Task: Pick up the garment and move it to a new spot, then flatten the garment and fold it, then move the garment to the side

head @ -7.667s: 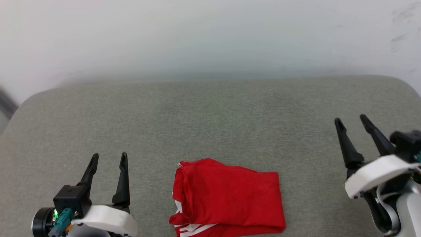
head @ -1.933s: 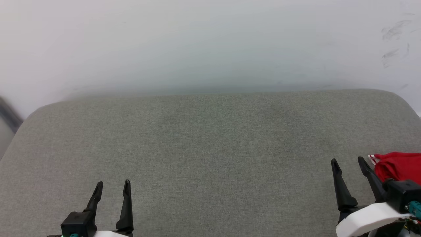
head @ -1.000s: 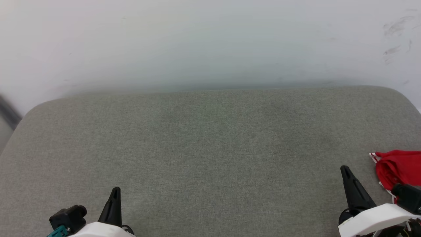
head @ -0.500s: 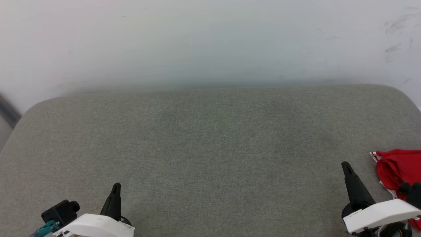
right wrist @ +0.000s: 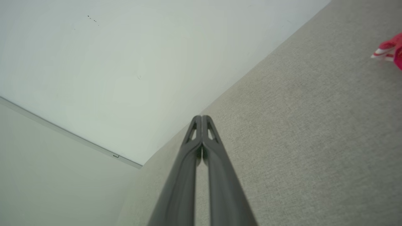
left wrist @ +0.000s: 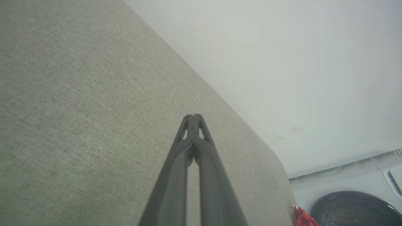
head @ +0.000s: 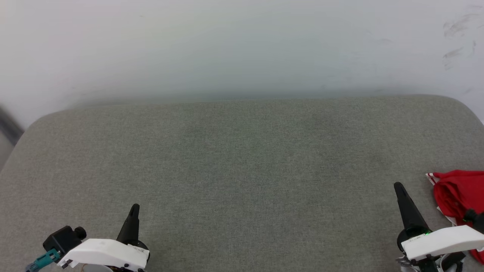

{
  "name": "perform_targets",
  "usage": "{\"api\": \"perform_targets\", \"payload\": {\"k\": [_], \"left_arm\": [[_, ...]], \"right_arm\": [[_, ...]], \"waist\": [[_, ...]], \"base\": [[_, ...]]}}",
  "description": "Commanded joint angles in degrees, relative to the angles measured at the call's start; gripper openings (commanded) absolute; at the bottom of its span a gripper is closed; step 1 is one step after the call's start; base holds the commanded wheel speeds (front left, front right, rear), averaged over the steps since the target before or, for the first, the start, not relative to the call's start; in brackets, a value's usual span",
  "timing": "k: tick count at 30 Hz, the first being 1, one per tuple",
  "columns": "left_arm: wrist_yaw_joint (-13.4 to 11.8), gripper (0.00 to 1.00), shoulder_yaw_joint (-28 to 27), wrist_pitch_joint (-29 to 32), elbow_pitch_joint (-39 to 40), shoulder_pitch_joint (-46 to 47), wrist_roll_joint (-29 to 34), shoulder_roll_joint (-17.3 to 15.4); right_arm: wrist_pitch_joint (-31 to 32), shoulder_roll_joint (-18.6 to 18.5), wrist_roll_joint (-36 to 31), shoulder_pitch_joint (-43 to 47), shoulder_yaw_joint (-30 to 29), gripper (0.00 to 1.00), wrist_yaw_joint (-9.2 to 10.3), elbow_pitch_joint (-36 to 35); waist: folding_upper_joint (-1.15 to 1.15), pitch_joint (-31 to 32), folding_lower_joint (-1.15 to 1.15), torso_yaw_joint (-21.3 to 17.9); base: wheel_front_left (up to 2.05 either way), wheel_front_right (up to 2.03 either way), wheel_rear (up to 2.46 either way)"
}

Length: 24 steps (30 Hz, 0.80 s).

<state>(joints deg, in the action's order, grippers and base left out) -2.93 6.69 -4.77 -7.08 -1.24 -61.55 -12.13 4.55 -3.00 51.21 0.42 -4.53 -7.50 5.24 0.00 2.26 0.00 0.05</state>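
The garment (head: pixel 459 192), red with a bit of red-white stripe trim, lies folded at the far right edge of the grey padded surface (head: pixel 242 158). A corner of the garment (right wrist: pixel 389 50) peeks in at the right wrist view's upper right, and another sliver of the garment (left wrist: pixel 303 218) sits at the left wrist view's bottom right. My right gripper (head: pixel 399 189) is shut, empty, just left of the garment. My left gripper (head: pixel 134 209) is shut and empty at the lower left. In the wrist views, the left gripper (left wrist: pixel 194 116) and right gripper (right wrist: pixel 201 117) have their tips pressed together.
A pale wall (head: pixel 242 45) rises behind the padded surface. A dark round drum opening of a white machine (left wrist: pixel 355 210) sits beyond the surface's right end in the left wrist view. The broad middle of the grey surface lies between my two grippers.
Both wrists have rolled, so each gripper now shows edge-on as one dark finger. The left gripper moved down; the garment went from the middle to the far right edge.
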Motion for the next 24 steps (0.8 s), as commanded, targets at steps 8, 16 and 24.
{"api": "perform_targets", "payload": {"k": [8,16,24], "left_arm": [[2.0,0.00,-2.3,1.6,-0.7,2.4,-5.3,1.1],[3.3,0.00,-3.7,2.9,-1.6,3.2,-9.3,2.2],[4.3,0.00,-4.9,4.0,-2.4,3.8,-12.6,3.1]], "right_arm": [[0.4,0.1,6.9,-2.4,-0.4,0.00,0.00,1.0],[0.6,0.1,12.0,-3.2,-0.7,0.00,0.00,2.1],[0.8,0.1,16.2,-3.8,-0.9,0.00,0.00,3.1]], "waist": [[0.00,-0.3,0.00,0.0],[0.00,-0.5,0.00,0.0],[0.00,-0.7,0.00,0.0]], "base": [[0.00,0.00,0.00],[0.00,0.00,0.00],[0.00,0.00,0.00]]}}
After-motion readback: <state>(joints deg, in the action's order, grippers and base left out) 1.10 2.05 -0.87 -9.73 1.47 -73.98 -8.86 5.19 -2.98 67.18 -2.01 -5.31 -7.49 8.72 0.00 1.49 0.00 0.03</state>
